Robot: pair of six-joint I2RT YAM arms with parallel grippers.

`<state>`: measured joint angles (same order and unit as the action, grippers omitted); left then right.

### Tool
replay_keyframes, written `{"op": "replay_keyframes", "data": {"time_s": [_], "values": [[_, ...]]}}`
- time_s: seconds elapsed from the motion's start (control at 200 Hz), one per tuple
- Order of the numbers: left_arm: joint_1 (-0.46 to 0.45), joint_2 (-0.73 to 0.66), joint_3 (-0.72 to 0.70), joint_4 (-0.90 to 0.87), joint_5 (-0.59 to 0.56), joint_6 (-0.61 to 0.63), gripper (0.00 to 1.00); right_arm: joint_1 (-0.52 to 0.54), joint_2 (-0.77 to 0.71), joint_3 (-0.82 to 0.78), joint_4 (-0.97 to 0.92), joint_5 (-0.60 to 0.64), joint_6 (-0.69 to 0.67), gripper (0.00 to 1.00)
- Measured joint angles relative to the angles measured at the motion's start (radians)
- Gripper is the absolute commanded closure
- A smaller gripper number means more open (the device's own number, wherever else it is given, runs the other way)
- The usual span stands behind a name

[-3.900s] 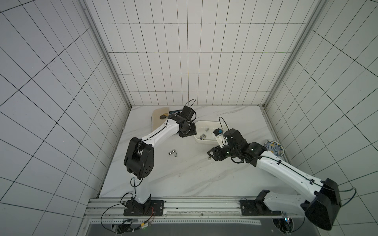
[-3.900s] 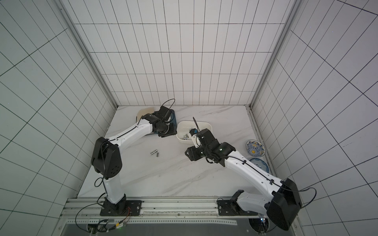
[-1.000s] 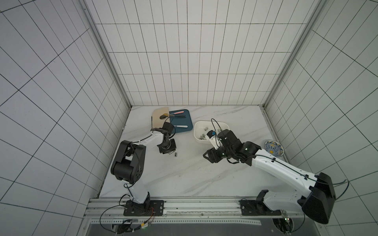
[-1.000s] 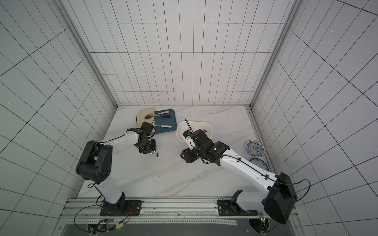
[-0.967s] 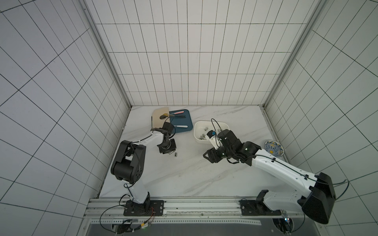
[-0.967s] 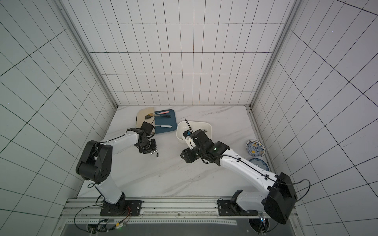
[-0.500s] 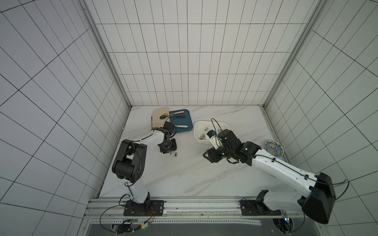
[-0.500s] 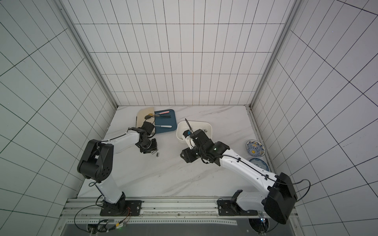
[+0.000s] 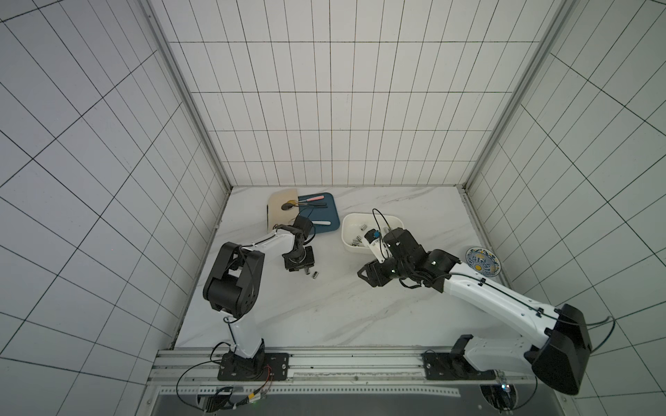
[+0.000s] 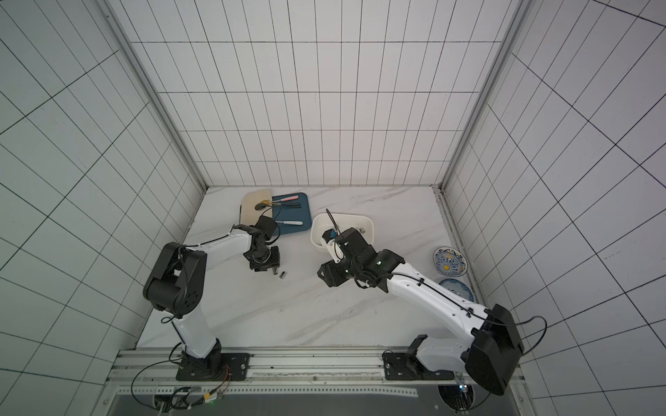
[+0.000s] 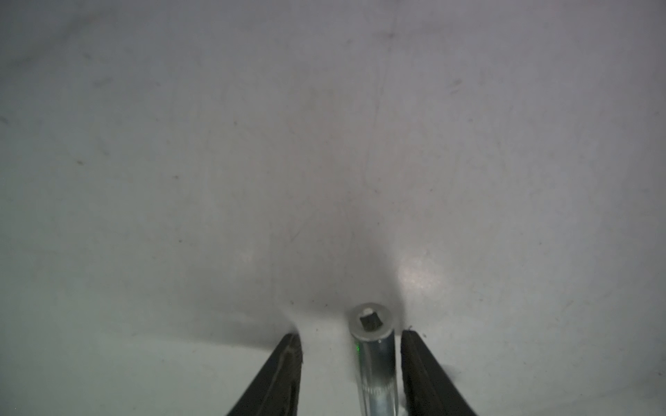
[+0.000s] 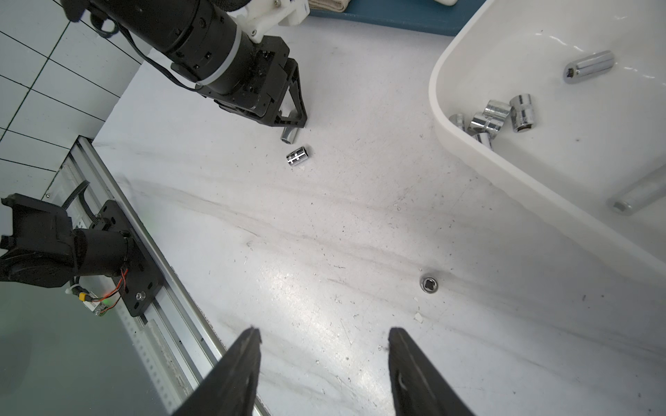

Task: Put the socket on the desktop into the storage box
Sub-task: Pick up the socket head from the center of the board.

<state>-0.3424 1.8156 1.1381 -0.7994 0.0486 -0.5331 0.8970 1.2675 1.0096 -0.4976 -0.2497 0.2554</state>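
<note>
My left gripper is low over the white marble desktop, open, its jaws on either side of a long chrome socket that lies nearer one finger. A gap shows on the other side. A short socket lies just beside that gripper, and in both top views. Another socket stands on end near the storage box, which holds several sockets. My right gripper hovers open and empty above the desktop, in front of the storage box.
A dark-blue tray with utensils and a beige board sit behind the left gripper. A patterned plate and a blue plate lie by the right wall. A metal rail runs along the front edge.
The left arm has come from over the storage box down to the sockets on the desktop, and its jaws have narrowed slightly. The right arm has barely moved.
</note>
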Motion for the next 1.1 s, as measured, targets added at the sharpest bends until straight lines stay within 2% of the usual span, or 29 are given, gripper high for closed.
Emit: {"op": "replay_keyframes", "data": {"time_s": [0.13,0.22,0.35,0.415,0.47,0.52,0.58,0.62,1.099], "values": [[0.000,0.002,0.002,-0.006,-0.009,-0.003,0.64,0.000,0.000,0.000,0.000,0.000,0.000,0.40],[-0.002,0.002,0.001,-0.008,-0.014,-0.013,0.75,0.000,0.000,0.000,0.000,0.000,0.000,0.41],[-0.010,0.002,-0.003,-0.005,-0.027,-0.016,0.76,0.000,0.000,0.000,0.000,0.000,0.000,0.40],[-0.014,-0.002,-0.008,-0.002,-0.034,-0.025,0.84,0.000,0.000,0.000,0.000,0.000,0.002,0.40],[-0.017,-0.007,-0.014,0.004,-0.038,-0.028,0.86,0.000,0.000,0.000,0.001,0.000,0.003,0.40],[-0.019,-0.010,-0.018,0.008,-0.040,-0.031,0.93,0.000,0.000,-0.002,0.005,0.000,0.004,0.40],[-0.020,-0.013,-0.023,0.013,-0.041,-0.034,0.94,0.000,0.000,-0.002,0.007,0.000,0.005,0.41],[-0.021,-0.014,-0.024,0.014,-0.042,-0.035,1.00,0.000,0.000,-0.002,0.008,0.000,0.007,0.41],[-0.023,-0.092,-0.039,-0.032,-0.041,-0.044,1.00,0.000,0.018,-0.027,0.014,0.000,0.023,0.41]]}}
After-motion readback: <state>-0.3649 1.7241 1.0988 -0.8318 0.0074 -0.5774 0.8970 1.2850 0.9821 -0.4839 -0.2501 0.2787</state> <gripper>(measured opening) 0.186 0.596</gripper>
